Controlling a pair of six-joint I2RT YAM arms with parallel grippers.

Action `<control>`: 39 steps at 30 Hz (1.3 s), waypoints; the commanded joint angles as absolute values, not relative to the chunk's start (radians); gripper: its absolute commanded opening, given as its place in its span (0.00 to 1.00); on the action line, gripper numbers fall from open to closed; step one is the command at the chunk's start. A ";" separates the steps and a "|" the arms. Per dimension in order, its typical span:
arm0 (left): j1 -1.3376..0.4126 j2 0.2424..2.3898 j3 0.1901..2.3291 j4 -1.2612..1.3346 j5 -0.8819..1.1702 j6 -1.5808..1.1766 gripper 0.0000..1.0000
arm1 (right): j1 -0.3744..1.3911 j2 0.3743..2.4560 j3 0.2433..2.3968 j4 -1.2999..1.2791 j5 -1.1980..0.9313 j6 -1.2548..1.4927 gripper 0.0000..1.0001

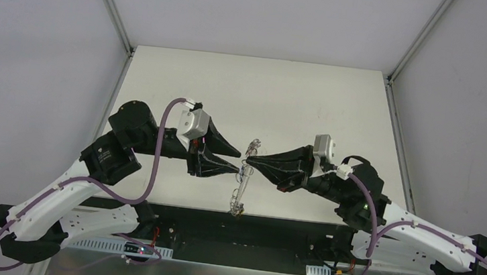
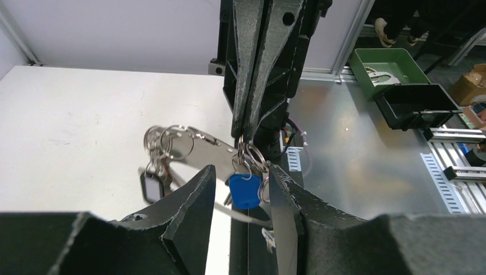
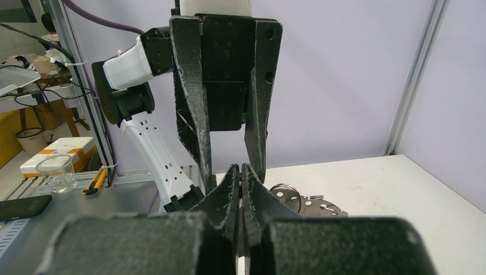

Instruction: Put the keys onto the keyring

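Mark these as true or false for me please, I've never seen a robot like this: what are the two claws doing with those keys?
1. The right gripper is shut. True.
2. The left gripper is squeezed tightly closed. False: its jaws stand apart, with a gap between them.
3. A blue-headed key hangs in the gap of the left gripper. True.
4. The keyring lies flat on the table, far from both arms. False: it is held up between the two grippers, with small rings hanging at the right gripper's tips.
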State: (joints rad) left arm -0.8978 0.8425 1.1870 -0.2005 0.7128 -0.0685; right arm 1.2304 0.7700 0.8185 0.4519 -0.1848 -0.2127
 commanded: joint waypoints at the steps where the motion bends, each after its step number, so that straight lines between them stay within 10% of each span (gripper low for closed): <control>1: -0.905 0.808 1.163 -0.191 0.647 -0.048 0.39 | 1.236 0.724 0.827 0.535 -0.166 -0.200 0.00; 39: -0.905 0.856 0.793 0.330 0.615 -0.386 0.65 | 1.237 0.593 0.932 0.267 -0.241 -0.167 0.00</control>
State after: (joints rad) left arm -0.8978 0.8509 0.8284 0.1257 0.5346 -0.2806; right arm 1.2304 0.6048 0.8570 0.2138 -0.1974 -0.1894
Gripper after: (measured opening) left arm 0.651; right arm 0.007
